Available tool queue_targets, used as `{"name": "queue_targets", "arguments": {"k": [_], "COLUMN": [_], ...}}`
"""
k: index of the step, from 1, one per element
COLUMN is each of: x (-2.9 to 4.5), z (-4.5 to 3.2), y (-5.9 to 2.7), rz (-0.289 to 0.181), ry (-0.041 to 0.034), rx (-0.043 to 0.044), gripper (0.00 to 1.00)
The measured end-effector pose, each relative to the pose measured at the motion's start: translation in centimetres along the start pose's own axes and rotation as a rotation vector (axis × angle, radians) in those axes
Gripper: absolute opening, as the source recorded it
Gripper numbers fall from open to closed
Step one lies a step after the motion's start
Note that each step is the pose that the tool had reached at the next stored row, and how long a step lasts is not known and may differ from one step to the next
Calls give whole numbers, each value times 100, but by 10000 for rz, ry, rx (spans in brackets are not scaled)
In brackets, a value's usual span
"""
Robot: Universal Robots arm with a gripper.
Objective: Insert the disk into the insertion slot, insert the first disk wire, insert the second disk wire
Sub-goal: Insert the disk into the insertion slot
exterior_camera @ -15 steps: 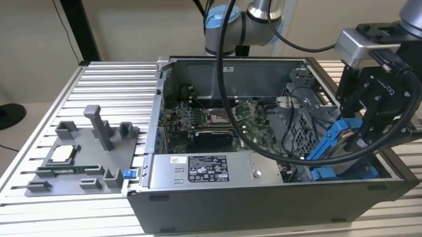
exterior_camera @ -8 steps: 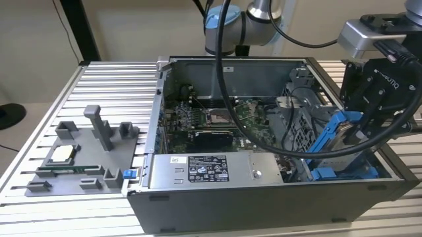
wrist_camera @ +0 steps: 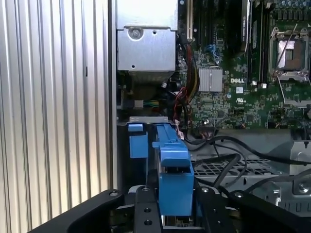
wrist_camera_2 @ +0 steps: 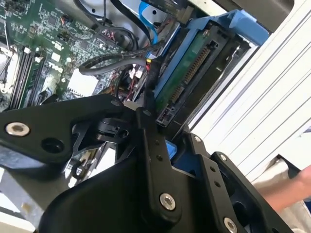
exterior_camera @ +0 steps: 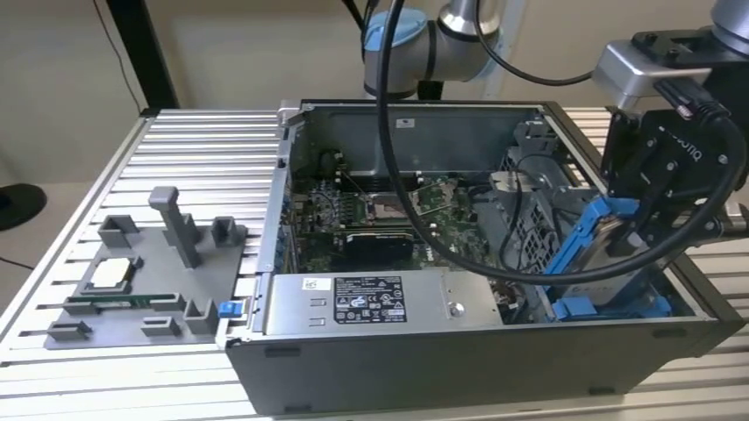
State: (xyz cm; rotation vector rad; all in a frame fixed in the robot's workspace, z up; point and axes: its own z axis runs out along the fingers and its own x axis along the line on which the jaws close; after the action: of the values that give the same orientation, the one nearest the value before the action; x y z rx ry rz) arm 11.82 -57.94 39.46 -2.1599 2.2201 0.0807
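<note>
The disk (exterior_camera: 599,254), in its bright blue frame, hangs tilted at the exterior view's right end of the open computer case. Its lower end reaches into the insertion slot (exterior_camera: 615,303), a bay with blue clips at its edge. My gripper (exterior_camera: 632,230) is shut on the disk's upper part. In the first wrist view the blue frame (wrist_camera: 173,174) sits between my black fingers (wrist_camera: 145,213), above the perforated grey bay (wrist_camera: 228,167). The second wrist view shows the disk's green underside and connector (wrist_camera_2: 187,77). Loose black wires (wrist_camera: 228,145) lie beside the bay.
A silver labelled power-supply box (exterior_camera: 363,303) stands at the case's front. The motherboard (exterior_camera: 387,206) fills the case floor. On the ribbed table at the exterior view's left is a grey fixture (exterior_camera: 153,281) with parts. The arm's cables (exterior_camera: 404,175) loop over the case. A person's hand (wrist_camera_2: 291,194) is nearby.
</note>
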Motion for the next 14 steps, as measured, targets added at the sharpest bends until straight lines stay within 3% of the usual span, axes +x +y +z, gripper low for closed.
{"name": "queue_targets", "arguments": {"k": [8,9,14], "x": [8,7,1], "z": [118,120,14], "y": [25,26,29], "rz": [0,0,4], "ry": [-20,-28,-31], "rx": [-1,-2,-1], "gripper": [0,100,100]}}
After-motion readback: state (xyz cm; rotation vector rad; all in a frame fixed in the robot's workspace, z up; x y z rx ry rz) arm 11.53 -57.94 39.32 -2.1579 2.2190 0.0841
